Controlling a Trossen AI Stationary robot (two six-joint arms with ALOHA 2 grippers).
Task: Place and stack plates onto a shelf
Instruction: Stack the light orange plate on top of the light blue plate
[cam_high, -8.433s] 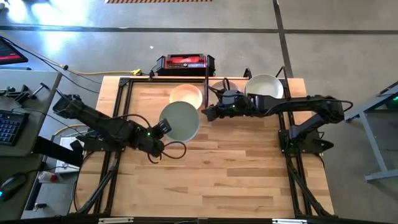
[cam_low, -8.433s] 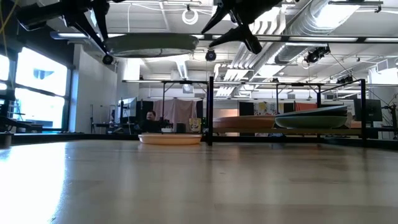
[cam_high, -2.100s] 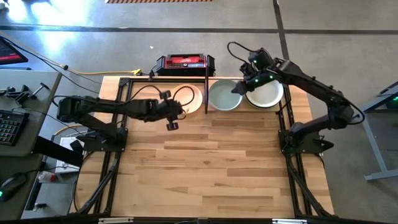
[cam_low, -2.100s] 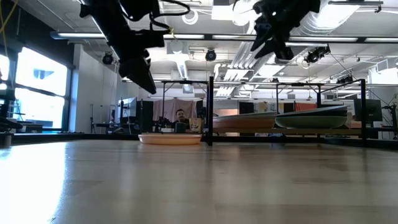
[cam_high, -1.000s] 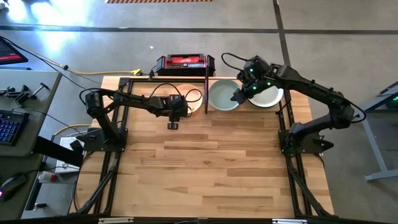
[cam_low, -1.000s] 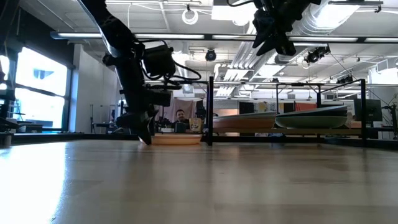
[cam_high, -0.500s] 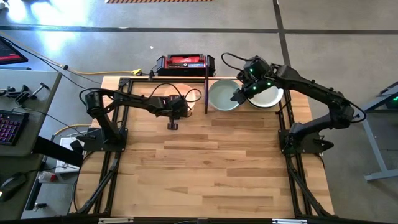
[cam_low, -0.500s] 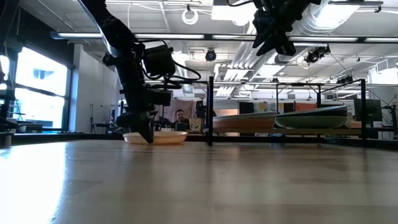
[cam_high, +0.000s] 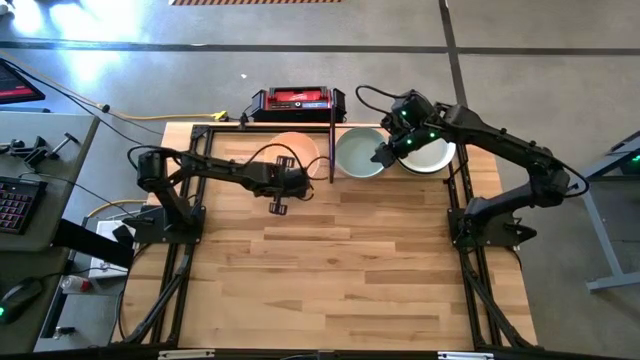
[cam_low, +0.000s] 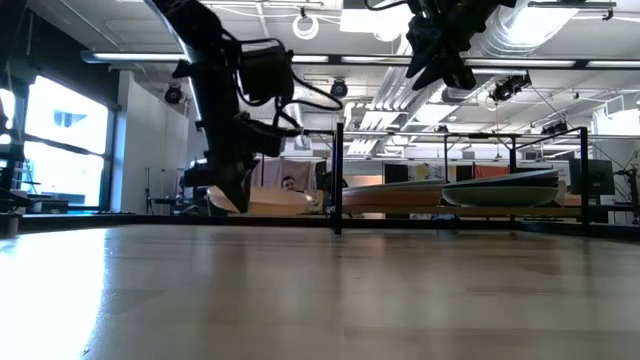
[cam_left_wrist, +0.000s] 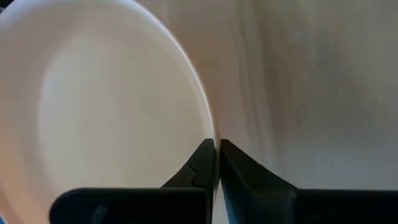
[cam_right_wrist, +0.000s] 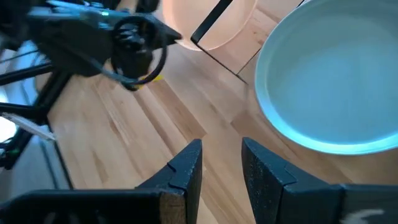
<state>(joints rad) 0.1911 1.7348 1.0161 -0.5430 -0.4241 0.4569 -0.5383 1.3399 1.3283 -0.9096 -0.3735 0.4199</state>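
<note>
My left gripper just clenched cream plate rim, tilting it up; shelf placement next.

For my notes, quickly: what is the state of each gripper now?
Left gripper: shut on the rim of the round cream plate.
Right gripper: open, holding nothing.

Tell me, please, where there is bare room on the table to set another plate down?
The whole near stretch of the light wooden table between the two arm bases is bare. The far edge is crowded: the cream round plate in the left claw, the pale green plate and the off-white plate.
</note>
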